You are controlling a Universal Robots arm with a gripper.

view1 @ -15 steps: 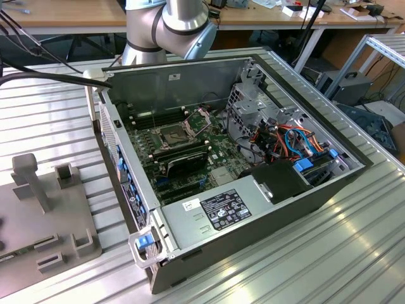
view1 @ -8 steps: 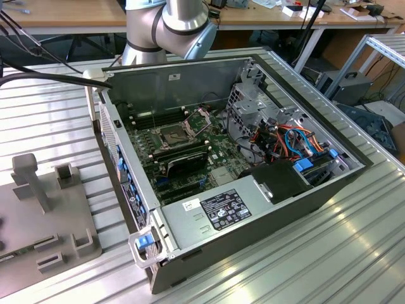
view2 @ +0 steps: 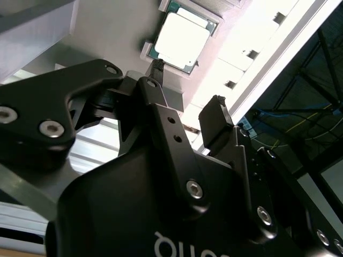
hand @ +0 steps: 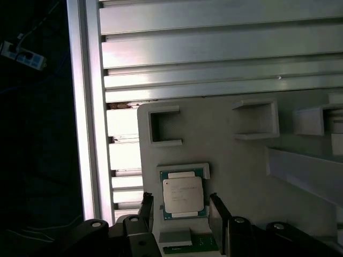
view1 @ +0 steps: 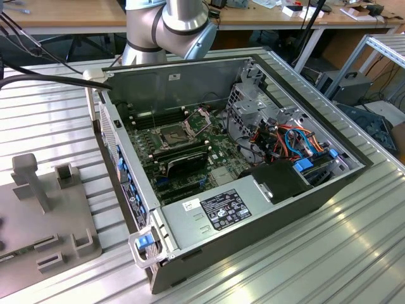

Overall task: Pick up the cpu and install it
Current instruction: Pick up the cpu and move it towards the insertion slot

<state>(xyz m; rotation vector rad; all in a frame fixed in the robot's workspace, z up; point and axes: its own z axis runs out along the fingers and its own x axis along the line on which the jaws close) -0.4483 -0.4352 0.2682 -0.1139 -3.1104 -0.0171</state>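
Note:
The cpu, a small silvery square chip on a green edge, lies in a shallow corner holder on the grey fixture plate. The second wrist view also has the cpu on the plate. My gripper is open just above it, with one black finger on each side of the chip and a gap left between pads and chip. The same open gripper hangs just short of the chip in the second wrist view. In the exterior view the open computer case holds the green motherboard with its dark socket, frame raised.
Raised grey holders and a tall block stand on the fixture plate. The ribbed aluminium table ends at an edge rail close to the chip. Inside the case are a power supply, cables and a drive cage.

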